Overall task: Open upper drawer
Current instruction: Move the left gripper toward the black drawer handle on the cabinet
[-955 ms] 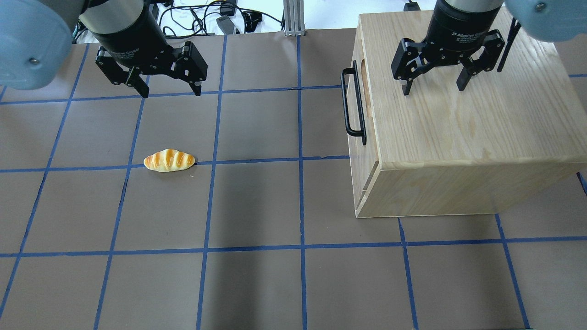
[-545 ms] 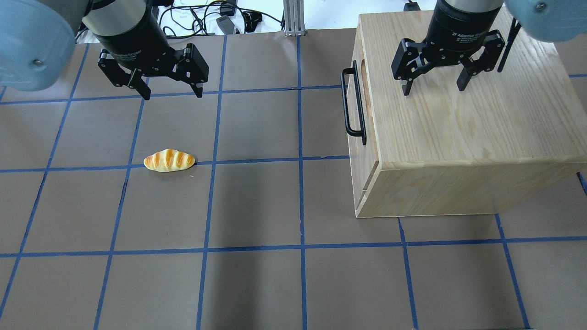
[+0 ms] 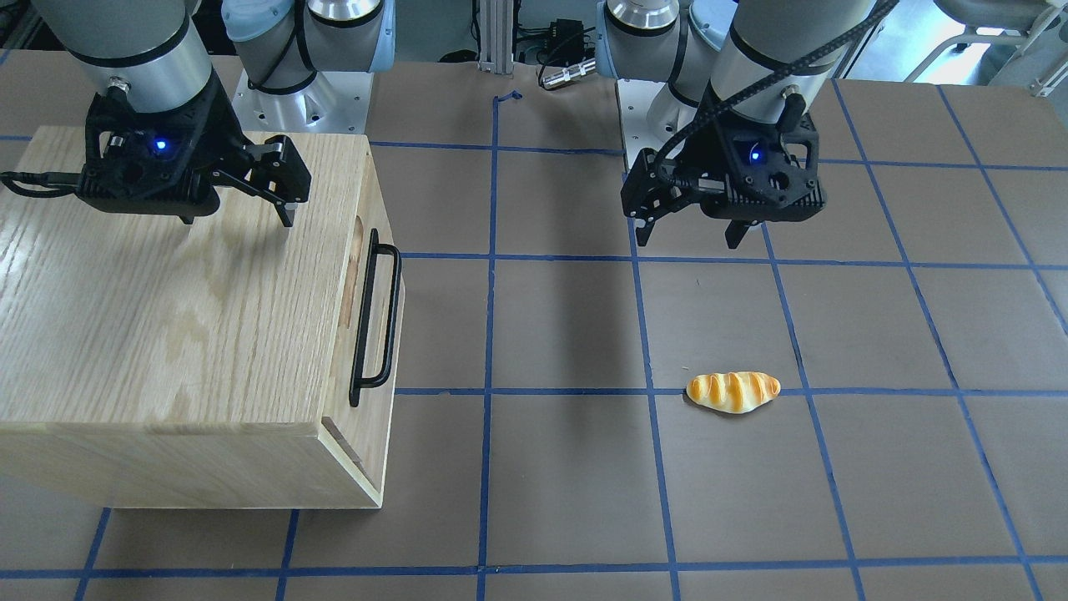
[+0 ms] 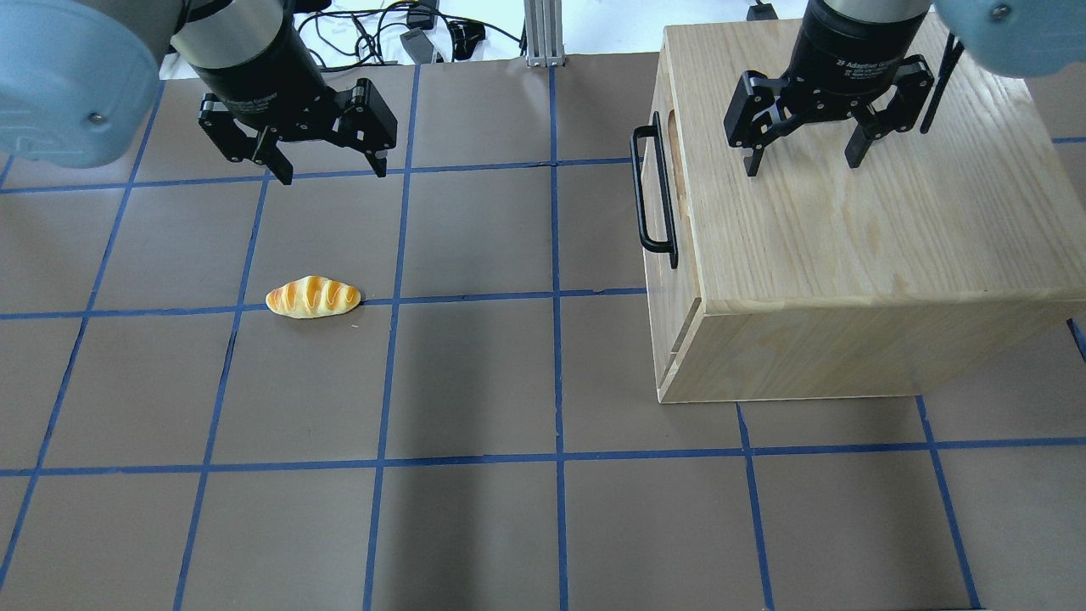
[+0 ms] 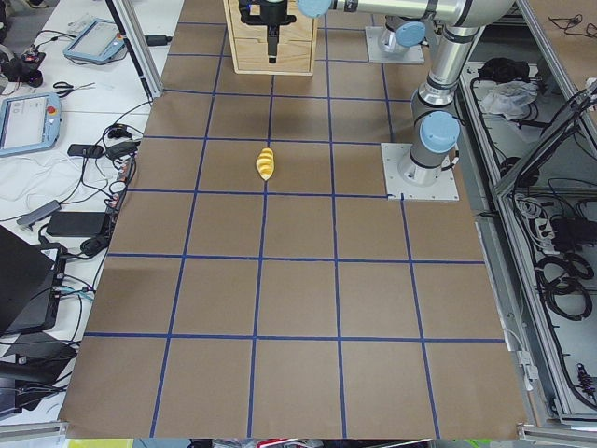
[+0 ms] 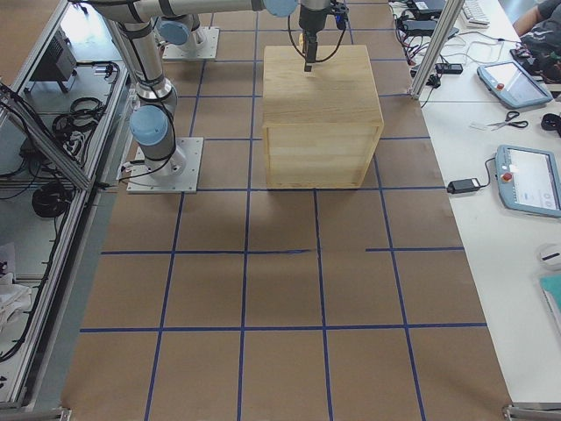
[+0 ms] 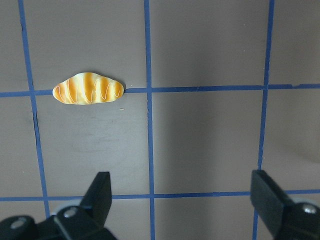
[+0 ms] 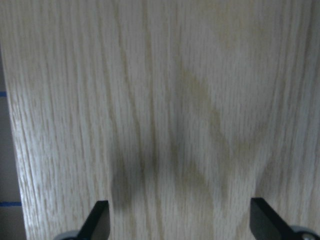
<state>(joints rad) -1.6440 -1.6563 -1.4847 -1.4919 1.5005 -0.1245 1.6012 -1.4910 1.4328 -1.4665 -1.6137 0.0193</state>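
The upper drawer is shut, its front flush with the oak cabinet. Its black bar handle and finger slot face the table's middle. In the front-facing view the drawer front carries the handle. My left gripper is open and empty above the table, well left of the handle; it also shows in the front-facing view and left wrist view. My right gripper is open and empty just above the cabinet top, also seen in the front-facing view.
A toy bread roll lies on the brown gridded table, in front of my left gripper; it also shows in the left wrist view. Cables lie beyond the table's far edge. The right wrist view shows mostly cabinet top.
My left gripper has moved a little to the right, toward the cabinet, still open. The right gripper and the drawer have not moved.
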